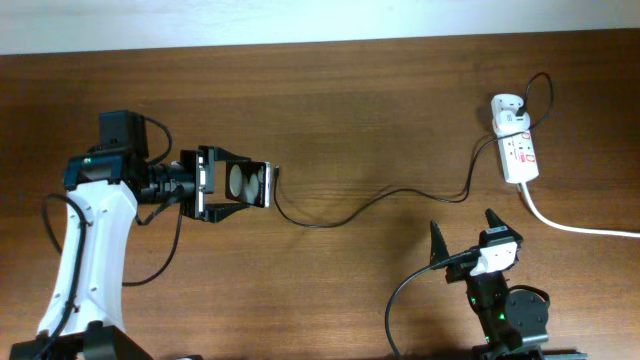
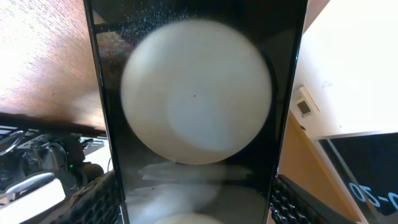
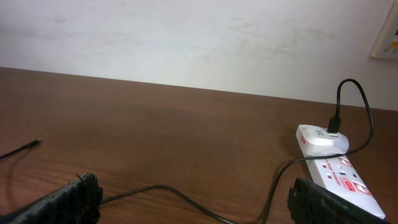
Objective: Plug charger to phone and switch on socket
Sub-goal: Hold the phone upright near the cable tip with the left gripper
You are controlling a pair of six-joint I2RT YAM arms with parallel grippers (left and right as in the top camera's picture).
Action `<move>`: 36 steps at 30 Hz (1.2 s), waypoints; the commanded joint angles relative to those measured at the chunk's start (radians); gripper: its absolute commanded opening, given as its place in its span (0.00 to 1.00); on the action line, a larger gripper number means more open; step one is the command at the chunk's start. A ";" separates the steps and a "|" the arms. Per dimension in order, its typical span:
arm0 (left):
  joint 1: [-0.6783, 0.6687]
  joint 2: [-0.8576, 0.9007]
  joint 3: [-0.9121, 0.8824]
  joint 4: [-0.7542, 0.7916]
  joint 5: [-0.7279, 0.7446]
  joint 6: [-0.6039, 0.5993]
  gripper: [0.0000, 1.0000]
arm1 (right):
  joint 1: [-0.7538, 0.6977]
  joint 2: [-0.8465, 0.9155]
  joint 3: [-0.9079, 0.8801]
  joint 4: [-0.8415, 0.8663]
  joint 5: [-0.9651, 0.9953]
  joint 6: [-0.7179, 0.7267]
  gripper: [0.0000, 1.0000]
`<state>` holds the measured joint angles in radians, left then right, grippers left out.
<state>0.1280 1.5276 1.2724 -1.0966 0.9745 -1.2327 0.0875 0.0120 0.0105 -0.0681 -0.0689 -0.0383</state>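
My left gripper point(image 1: 236, 185) is shut on the phone point(image 1: 252, 184), a black slab with two white discs, and holds it at the table's left. In the left wrist view the phone point(image 2: 196, 93) fills the frame between my fingers point(image 2: 196, 208). The charger cable point(image 1: 400, 193) runs from the white adapter point(image 1: 508, 110) on the socket point(image 1: 521, 156) to its plug tip point(image 1: 277, 172), just off the phone's right end; it looks apart from it. My right gripper point(image 1: 467, 236) is open and empty at the front right, short of the cable point(image 3: 180, 191). The socket point(image 3: 341, 176) shows at the right.
The socket's thick white cord point(image 1: 580, 228) trails off the right edge. A pale wall point(image 3: 186, 37) runs along the table's far edge. The cable tip point(image 3: 36, 143) lies on bare wood point(image 3: 155, 137) at the left of the right wrist view.
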 commanded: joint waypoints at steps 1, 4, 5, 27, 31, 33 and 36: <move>-0.001 -0.034 -0.002 -0.001 0.024 -0.003 0.08 | -0.003 -0.008 -0.005 -0.004 -0.006 -0.006 0.99; -0.001 -0.034 -0.002 -0.001 0.026 -0.012 0.08 | -0.003 -0.008 -0.005 -0.004 -0.006 -0.006 0.99; -0.001 -0.034 -0.002 -0.001 0.036 -0.012 0.08 | -0.003 -0.008 -0.005 -0.004 -0.006 -0.006 0.99; -0.001 -0.034 -0.002 0.003 0.056 -0.084 0.04 | -0.003 -0.008 -0.005 -0.004 -0.006 -0.006 0.99; -0.001 -0.034 -0.002 0.003 0.050 -0.084 0.05 | -0.003 -0.008 -0.005 -0.004 -0.006 -0.006 0.99; -0.001 -0.034 -0.002 0.003 0.049 -0.084 0.05 | -0.003 -0.008 -0.005 -0.004 -0.006 -0.006 0.99; -0.001 -0.034 -0.002 0.003 0.040 -0.084 0.05 | -0.003 -0.008 -0.005 -0.004 -0.006 -0.006 0.99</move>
<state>0.1280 1.5276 1.2724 -1.0962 0.9901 -1.3060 0.0875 0.0120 0.0105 -0.0681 -0.0689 -0.0383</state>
